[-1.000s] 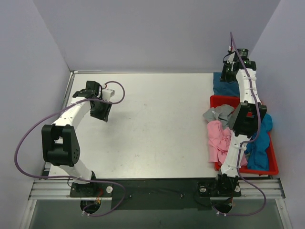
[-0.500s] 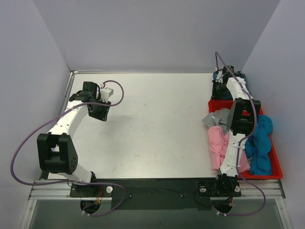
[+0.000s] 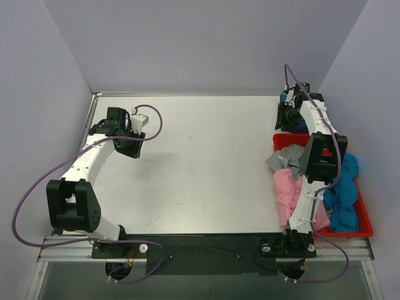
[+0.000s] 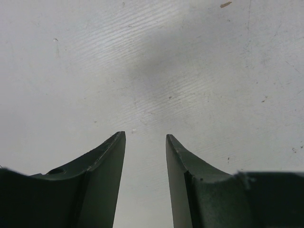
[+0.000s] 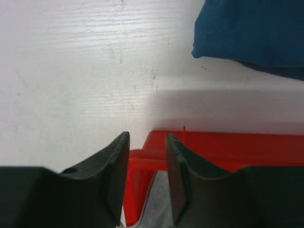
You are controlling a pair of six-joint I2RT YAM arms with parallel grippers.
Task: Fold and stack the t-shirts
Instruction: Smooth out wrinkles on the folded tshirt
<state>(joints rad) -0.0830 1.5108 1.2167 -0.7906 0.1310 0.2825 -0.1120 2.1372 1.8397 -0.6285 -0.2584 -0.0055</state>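
The left arm is seen folded back at the elbow near the left edge of the table (image 3: 206, 156), its forearm reaching over the far left area. The left gripper (image 4: 145, 135) is pointed down at bare surface. The right arm is raised from its base over the red tray (image 3: 365, 225), its forearm stretched toward the far right corner. The right gripper (image 5: 147, 135) is held above the tray's far left corner.

The table is recorded as pale, matte, finely scratched and speckled. The tray is of glossy red plastic with a raised rim. All fingers are dark, matte and curved inward.

Both grippers are parted by a narrow gap, with nothing held. Contact between the right gripper and the tray rim cannot be judged.

The dark teal-blue t-shirt (image 5: 251, 33) is found folded flat on the table just beyond the tray. The grey t-shirt (image 3: 284, 156), pink t-shirt (image 3: 287, 194) and turquoise t-shirt (image 3: 344, 194) are found crumpled in the tray, the grey and pink ones spilling over its left rim.
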